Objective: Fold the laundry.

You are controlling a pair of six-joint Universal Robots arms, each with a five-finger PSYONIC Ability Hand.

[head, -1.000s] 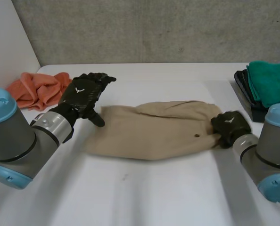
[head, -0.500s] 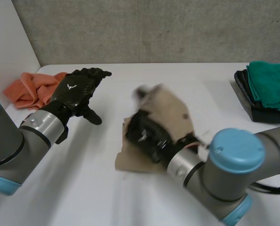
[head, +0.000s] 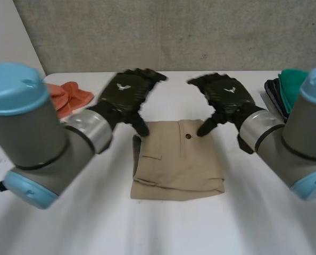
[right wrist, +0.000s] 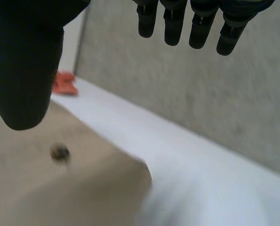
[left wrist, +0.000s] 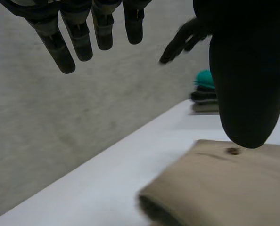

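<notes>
My left hand (head: 125, 95) hovers over the far left corner of the folded beige garment (head: 179, 164). Its fingers (left wrist: 78, 40) are straight and spread, the thumb points down toward the cloth, and nothing is held. My right hand (head: 225, 97) hangs over the garment's far edge, thumb down beside the small dark button (head: 188, 136), fingers (right wrist: 175, 28) straight and empty too. Whether either thumb touches the fabric I cannot tell.

The garment lies as an uneven bundle, narrower at its far edge, in the middle of the white table (head: 94, 223), thicker along its left fold. A crumpled orange cloth (head: 67, 98) sits near the table's far left corner. At the right edge a teal cloth (head: 291, 85) rests on a dark stack (head: 272, 93).
</notes>
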